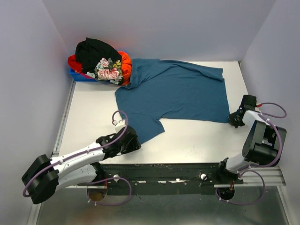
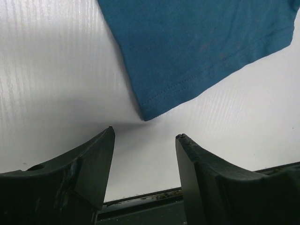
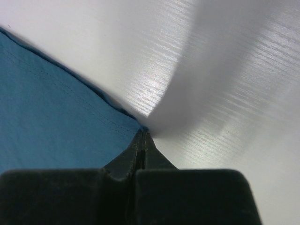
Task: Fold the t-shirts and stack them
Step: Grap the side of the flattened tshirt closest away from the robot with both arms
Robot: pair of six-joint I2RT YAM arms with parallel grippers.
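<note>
Near the front edge of the bench [image 1: 197, 136] the left fingers [image 1: 136, 143] stand apart, empty, just short of a sleeve tip of the teal t-shirt [image 1: 178, 91]. The right fingers [image 3: 142, 145] are pressed together at its hem corner, perhaps nipping cloth. It lies spread mid-bench; the other t-shirts [image 1: 101, 63] heap in a blue bin [image 1: 79, 75] far left.

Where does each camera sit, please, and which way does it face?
Top external: above and behind the robot, looking down on table and teal t-shirt; left arm and right arm show.
Left wrist: on the left arm, facing a sleeve corner; open left tool shows.
Right wrist: on the right arm, facing a hem corner; shut right tool shows.
Shared: the teal t-shirt.
</note>
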